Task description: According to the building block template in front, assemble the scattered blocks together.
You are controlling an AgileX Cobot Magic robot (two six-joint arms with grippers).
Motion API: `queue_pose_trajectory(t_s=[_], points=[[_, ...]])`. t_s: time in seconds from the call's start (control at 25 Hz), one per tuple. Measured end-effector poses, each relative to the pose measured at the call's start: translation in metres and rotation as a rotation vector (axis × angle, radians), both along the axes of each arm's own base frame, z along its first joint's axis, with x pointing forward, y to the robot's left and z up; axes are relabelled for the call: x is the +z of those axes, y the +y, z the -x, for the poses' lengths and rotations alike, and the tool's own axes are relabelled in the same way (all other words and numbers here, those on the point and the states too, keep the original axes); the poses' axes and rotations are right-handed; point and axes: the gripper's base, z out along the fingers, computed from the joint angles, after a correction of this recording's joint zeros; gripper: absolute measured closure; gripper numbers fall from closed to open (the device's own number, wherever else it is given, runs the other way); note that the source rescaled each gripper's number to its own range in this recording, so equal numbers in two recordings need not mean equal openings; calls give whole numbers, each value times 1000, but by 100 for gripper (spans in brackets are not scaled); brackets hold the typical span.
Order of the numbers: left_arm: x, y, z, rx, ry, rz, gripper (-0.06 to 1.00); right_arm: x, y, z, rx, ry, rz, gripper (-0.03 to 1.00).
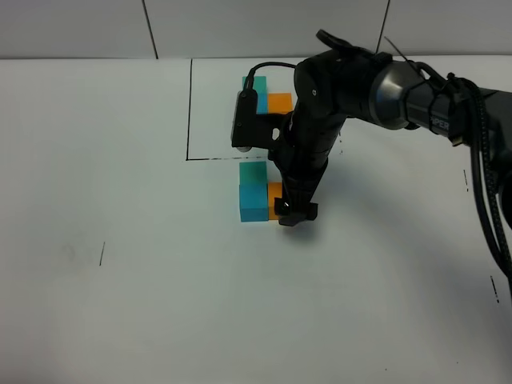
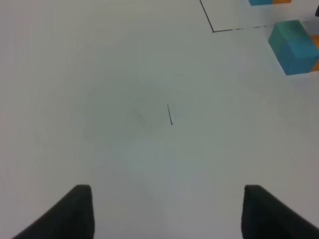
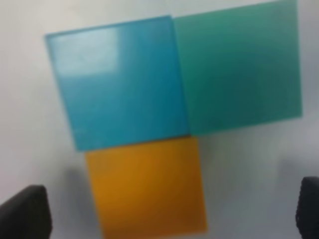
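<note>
Hiding blue block point(image 1: 274, 202) (mostly), right arm point(image 1: 320, 136)

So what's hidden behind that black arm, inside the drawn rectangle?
A teal-green cube, a sliver of blue cube and an orange cube show there. The black arm covers part of the rectangle.
</note>
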Motion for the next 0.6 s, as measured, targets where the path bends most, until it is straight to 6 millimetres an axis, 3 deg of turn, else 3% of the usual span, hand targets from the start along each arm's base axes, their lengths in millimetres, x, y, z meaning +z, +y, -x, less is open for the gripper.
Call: queue_pose_trajectory(t_s=[0.16, 0.28, 0.4, 0.48, 0.6], points=[[0, 0, 0, 0, 0, 0, 59, 33, -10, 4, -85, 4, -35, -3], [0, 0, 0, 0, 0, 0, 59, 49, -35, -9, -255, 18, -126, -3], [0, 0, 0, 0, 0, 0, 59, 57, -87, -34, -486, 12, -229, -3], [0, 0, 0, 0, 0, 0, 59, 58, -133, -49, -654, -8, -285, -3], [0, 0, 0, 0, 0, 0, 59, 61, -191, -53, -868, -19, -333, -3]])
